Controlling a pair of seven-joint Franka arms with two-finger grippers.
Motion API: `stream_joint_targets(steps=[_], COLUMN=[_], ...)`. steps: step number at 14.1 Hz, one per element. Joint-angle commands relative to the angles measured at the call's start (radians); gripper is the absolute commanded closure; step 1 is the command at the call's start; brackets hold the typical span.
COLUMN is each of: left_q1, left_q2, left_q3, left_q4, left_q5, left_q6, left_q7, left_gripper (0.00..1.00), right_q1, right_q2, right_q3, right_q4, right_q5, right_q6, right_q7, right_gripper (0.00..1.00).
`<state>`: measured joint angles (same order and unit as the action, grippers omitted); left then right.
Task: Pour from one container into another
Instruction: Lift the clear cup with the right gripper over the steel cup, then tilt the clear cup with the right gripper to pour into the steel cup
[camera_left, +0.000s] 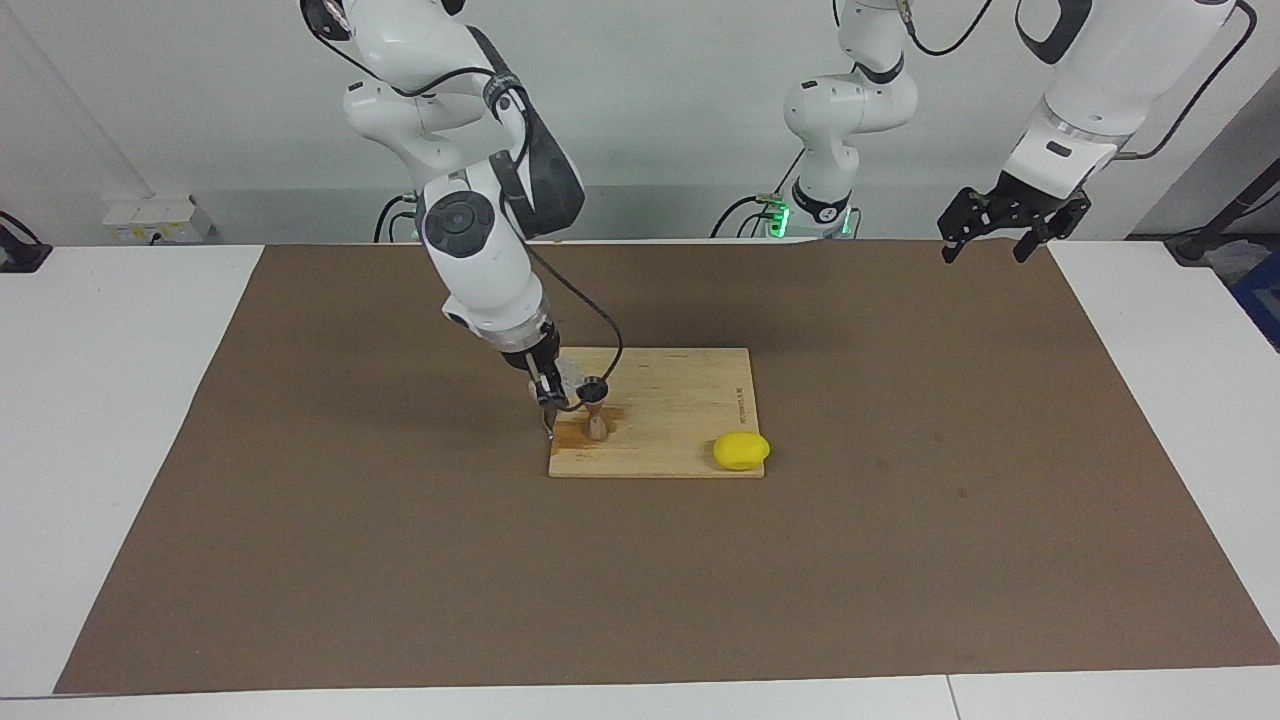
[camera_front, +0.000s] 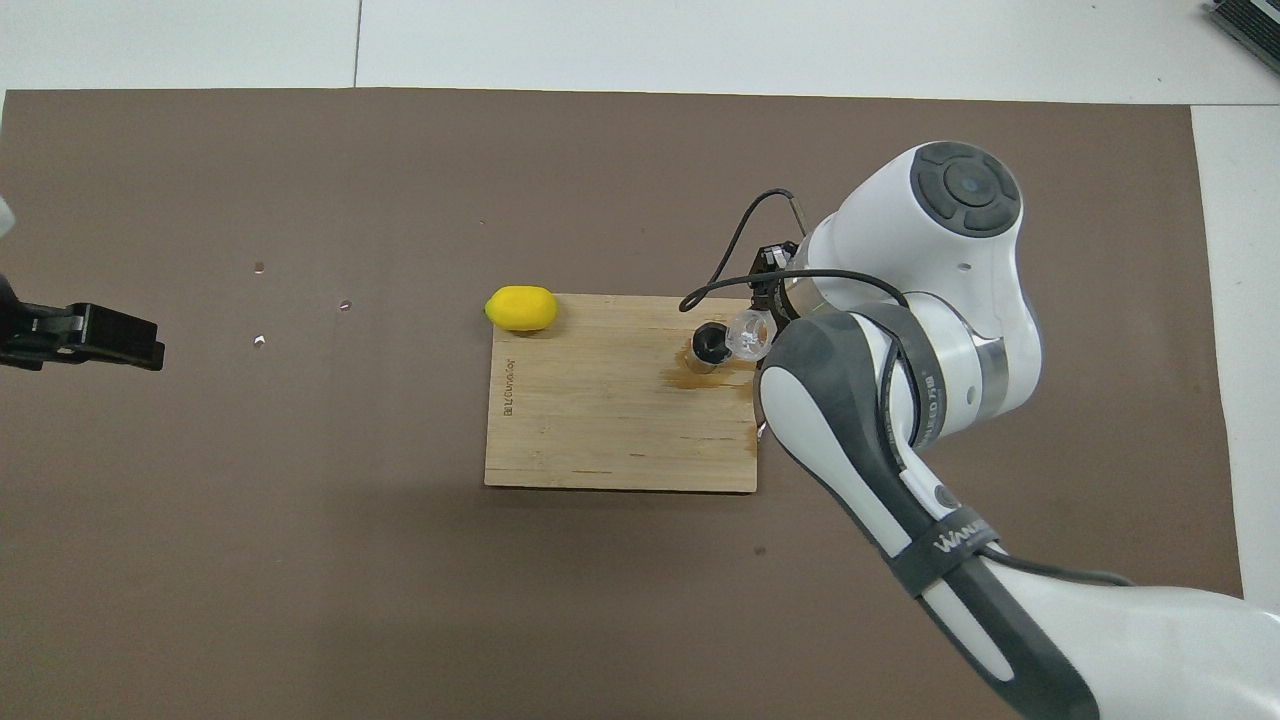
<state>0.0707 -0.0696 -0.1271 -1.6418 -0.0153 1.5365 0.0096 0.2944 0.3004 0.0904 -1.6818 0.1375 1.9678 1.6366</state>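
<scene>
A clear glass cup is held tilted just above the wooden board, right beside the top rim of the steel jigger. My right gripper is shut on the cup and comes down steeply from above; in the overhead view the arm hides most of the hand. The jigger stands upright on the board near its handle end. My left gripper waits open with nothing in it, raised over the middle of the mat's side edge at the left arm's end.
The wooden cutting board lies mid-mat, with a brown wet stain around the jigger's foot. A yellow lemon rests at the board's corner farthest from the robots. The brown mat covers the table.
</scene>
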Motion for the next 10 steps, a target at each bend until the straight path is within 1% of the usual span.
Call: stream_joint_targets(steps=[1, 6, 8, 10], left_q1=[0.018, 0.018, 0.018, 0.018], left_q2=[-0.002, -0.002, -0.002, -0.002], left_q3=[-0.012, -0.012, -0.012, -0.012], left_q4=[0.000, 0.000, 0.000, 0.000], left_q5=[-0.009, -0.009, -0.009, -0.009], left_q6=[-0.012, -0.012, -0.012, -0.012], left_q7=[0.003, 0.003, 0.003, 0.003], left_gripper=[0.00, 0.00, 0.00, 0.00], right_q1=[0.011, 0.041, 0.052, 0.057], right_q2=[0.029, 0.035, 0.034, 0.034], right_q3=[0.000, -0.001, 0.000, -0.001], right_q4=[0.063, 0.079, 0.080, 0.080], right_q5=[-0.070, -0.148, -0.206, -0.216], right_q6=[-0.035, -0.044, -0.053, -0.053], right_q7=[0.034, 0.037, 0.037, 0.037], right_gripper=[1.00, 1.00, 1.00, 1.00])
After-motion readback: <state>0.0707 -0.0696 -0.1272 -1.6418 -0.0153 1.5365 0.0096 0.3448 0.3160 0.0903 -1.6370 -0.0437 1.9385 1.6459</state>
